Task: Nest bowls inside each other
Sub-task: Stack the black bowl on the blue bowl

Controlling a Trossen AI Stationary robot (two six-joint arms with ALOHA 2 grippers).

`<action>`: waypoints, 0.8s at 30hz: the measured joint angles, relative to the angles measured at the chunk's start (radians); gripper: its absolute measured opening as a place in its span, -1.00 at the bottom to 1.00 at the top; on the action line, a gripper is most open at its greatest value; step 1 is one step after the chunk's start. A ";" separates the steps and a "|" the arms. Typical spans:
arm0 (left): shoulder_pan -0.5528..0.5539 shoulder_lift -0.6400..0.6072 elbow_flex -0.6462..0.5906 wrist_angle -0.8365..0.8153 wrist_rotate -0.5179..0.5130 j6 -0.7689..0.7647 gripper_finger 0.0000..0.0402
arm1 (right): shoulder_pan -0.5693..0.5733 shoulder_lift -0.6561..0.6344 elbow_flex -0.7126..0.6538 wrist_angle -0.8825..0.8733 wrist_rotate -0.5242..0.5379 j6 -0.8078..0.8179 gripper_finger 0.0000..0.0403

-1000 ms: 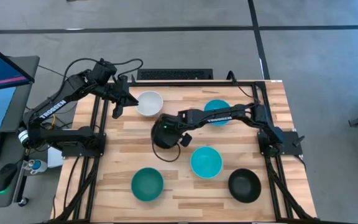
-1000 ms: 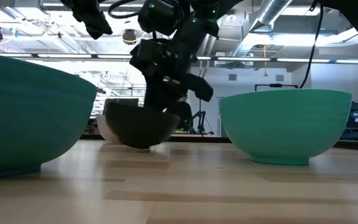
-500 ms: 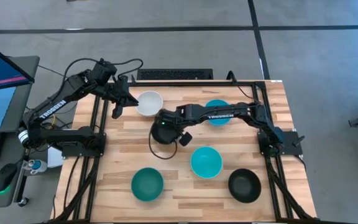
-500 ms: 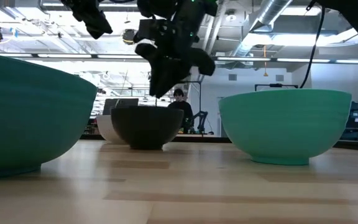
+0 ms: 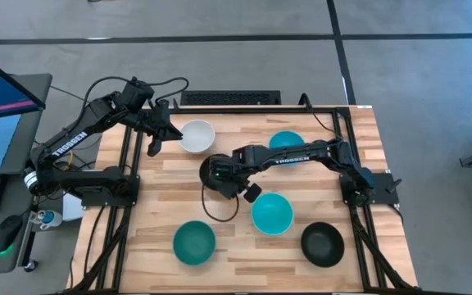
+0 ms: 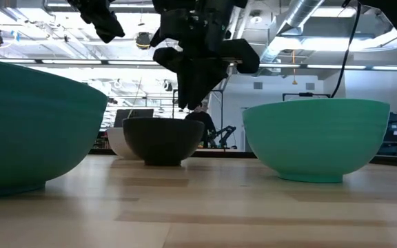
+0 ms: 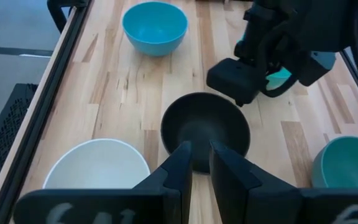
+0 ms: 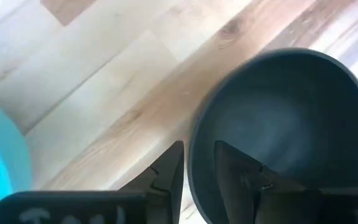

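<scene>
Six bowls stand on their bases on the wooden table. The white bowl (image 5: 197, 135) is near the far left, and a black bowl (image 5: 212, 175) stands just before it. One cyan bowl (image 5: 283, 141) shows partly under the right arm, another cyan bowl (image 5: 271, 213) is in the middle. The teal bowl (image 5: 194, 243) and the second black bowl (image 5: 322, 244) are near the front. My right gripper (image 6: 190, 103) hovers just above the black bowl (image 6: 160, 141), open by a narrow gap, its fingers either side of the rim (image 8: 194, 155). My left gripper (image 5: 155, 138) waits left of the white bowl, open by a narrow gap.
Dark rails (image 5: 129, 176) run along the table's left and right sides, and both arm bases sit on them. A cable loop (image 5: 220, 209) hangs from the right arm's wrist above the wood. Bare wood shows between the teal bowl and the left rail.
My right gripper has set the black bowl down and let go: a second ago the bowl hung tilted off the table in its fingers, now it stands level on its base. The gripper has then risen clear and shifted slightly toward the near edge.
</scene>
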 joint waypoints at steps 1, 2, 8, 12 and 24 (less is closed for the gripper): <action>0.000 0.000 0.000 0.000 0.000 -0.001 -0.77 | 0.004 0.000 0.000 0.001 0.000 0.000 -0.44; 0.000 0.000 0.000 0.000 0.000 -0.001 -0.77 | 0.008 0.000 0.000 0.001 0.000 0.000 -0.44; 0.000 0.000 0.000 0.001 0.000 -0.007 -0.77 | 0.008 0.000 -0.001 0.010 -0.001 0.002 -0.44; 0.000 0.000 0.000 0.001 0.000 -0.007 -0.77 | -0.006 0.007 -0.001 0.067 -0.001 0.005 -0.44; 0.000 0.000 0.000 0.004 0.000 -0.003 -0.77 | -0.025 0.008 -0.028 0.103 -0.074 0.063 -0.44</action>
